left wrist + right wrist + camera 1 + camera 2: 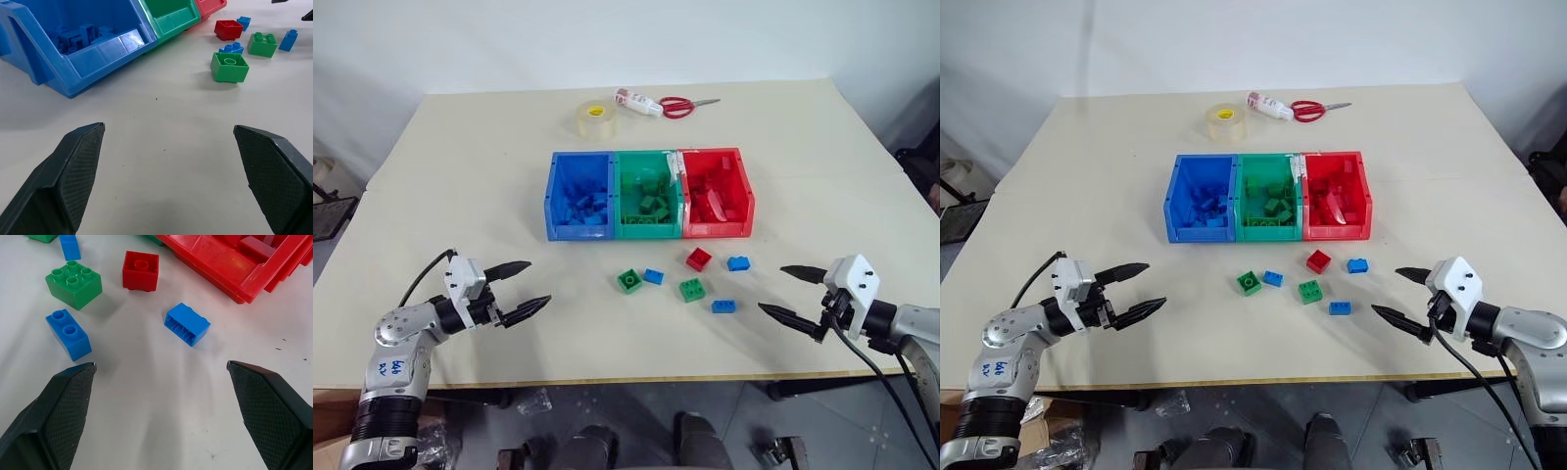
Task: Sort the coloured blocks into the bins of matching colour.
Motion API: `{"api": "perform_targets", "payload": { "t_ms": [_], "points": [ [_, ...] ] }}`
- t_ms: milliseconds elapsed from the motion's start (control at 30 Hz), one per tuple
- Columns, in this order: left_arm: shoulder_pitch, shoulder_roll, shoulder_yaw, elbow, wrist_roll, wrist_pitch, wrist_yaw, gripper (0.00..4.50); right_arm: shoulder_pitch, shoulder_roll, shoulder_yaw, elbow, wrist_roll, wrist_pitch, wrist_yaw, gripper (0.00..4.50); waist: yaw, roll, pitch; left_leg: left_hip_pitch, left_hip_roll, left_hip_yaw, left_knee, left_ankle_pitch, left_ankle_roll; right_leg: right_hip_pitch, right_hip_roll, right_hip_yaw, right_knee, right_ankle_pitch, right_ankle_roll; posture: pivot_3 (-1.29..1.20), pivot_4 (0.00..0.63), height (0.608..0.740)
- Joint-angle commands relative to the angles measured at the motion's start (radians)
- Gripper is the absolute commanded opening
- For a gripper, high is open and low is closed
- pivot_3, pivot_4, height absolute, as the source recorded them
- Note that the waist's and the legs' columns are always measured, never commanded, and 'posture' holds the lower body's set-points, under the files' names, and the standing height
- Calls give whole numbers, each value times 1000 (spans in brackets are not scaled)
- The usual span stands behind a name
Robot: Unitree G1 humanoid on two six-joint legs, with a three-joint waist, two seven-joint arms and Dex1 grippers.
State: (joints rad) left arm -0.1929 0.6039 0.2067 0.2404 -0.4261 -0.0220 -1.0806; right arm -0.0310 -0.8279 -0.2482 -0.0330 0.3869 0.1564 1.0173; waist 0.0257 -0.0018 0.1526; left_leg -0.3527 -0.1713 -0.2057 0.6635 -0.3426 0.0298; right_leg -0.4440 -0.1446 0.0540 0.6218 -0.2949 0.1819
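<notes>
Cream table (460,196): joined bins (649,194), six loose blocks (691,289), tape roll (595,118), scissors (680,106), possibly glue tube (636,102).

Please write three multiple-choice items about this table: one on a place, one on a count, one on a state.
1. Which bin stands in the middle of the row?
A. blue
B. green
C. red

2. How many loose blocks lie on the table in front of the bins?
A. four
B. six
C. eight

3. How is the left tool?
A. open, holding nothing
B. shut on a block
C. shut on the tape

Key: 1 B, green sits between blue and red. 2 B, three blue, two green, one red. 3 A, its fingers stand apart over bare table.
</notes>
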Motion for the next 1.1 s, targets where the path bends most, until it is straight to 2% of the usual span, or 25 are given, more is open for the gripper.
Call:
{"api": "perform_targets", "payload": {
  "t_ms": [33, 233, 400, 533, 633, 800, 933, 1100],
  "points": [
    [-20, -2, -3, -35, -5, -10, 0, 4486, -15, -2, -38, -29, 24, 1, -8, 4500, 0, 0, 0, 0, 0, 0, 0, 0, 0, 0, 0, 0, 0, 0, 0, 0, 150, 740],
    [-49, -13, -11, -26, -2, 19, 32, 4486, 1, -22, -39, -61, 22, 54, -22, 4500, -1, 0, 0, 0, 0, 0, 0, 0, 0, 0, 0, 0, 0, 0, 0, 0, 150, 740],
    [-55, -7, -34, -31, 6, 63, 40, 4486, 63, -55, -105, -97, 48, 130, -21, 4500, 1, 0, 0, 0, 0, 0, 0, 0, 0, 0, 0, 0, 0, 0, 0, 0, 150, 740],
    [-80, -9, -49, 0, 19, 56, 32, 4486, 185, -98, -200, -164, 54, 209, -11, 4500, 9, 0, 0, 0, 0, 0, 1, 0, 0, 0, 0, 0, 0, 0, 0, 0, 150, 740],
    [-92, -13, -52, 18, 14, 50, 18, 4486, 208, -103, -212, -206, 49, 224, -23, 4500, 8, 0, 0, 0, 0, 1, 1, 0, 0, 0, 0, 0, 0, 0, 0, 0, 150, 740],
    [-94, -33, -55, 14, 9, 47, 15, 4486, 103, -105, -115, -251, 50, 288, -40, 4500, -4, 0, 0, 1, 4, 7, 1, -1, -1, 0, 1, -1, 0, 2, -2, 0, 150, 740],
    [-67, -48, -54, -19, 6, 42, 22, 4486, -74, -95, 30, -199, 22, 312, -17, 4500, -5, -1, 0, 1, 7, 9, 2, -3, -1, -1, 3, -4, -1, 3, -3, 0, 150, 740],
    [-17, -59, -38, -78, -5, 47, 52, 4486, -196, -88, 210, -179, 6, 343, 70, 4500, 0, -2, 1, 1, 10, 8, 2, -4, -2, -1, 4, -7, -2, 4, -5, 0, 150, 740]
  ]
}}
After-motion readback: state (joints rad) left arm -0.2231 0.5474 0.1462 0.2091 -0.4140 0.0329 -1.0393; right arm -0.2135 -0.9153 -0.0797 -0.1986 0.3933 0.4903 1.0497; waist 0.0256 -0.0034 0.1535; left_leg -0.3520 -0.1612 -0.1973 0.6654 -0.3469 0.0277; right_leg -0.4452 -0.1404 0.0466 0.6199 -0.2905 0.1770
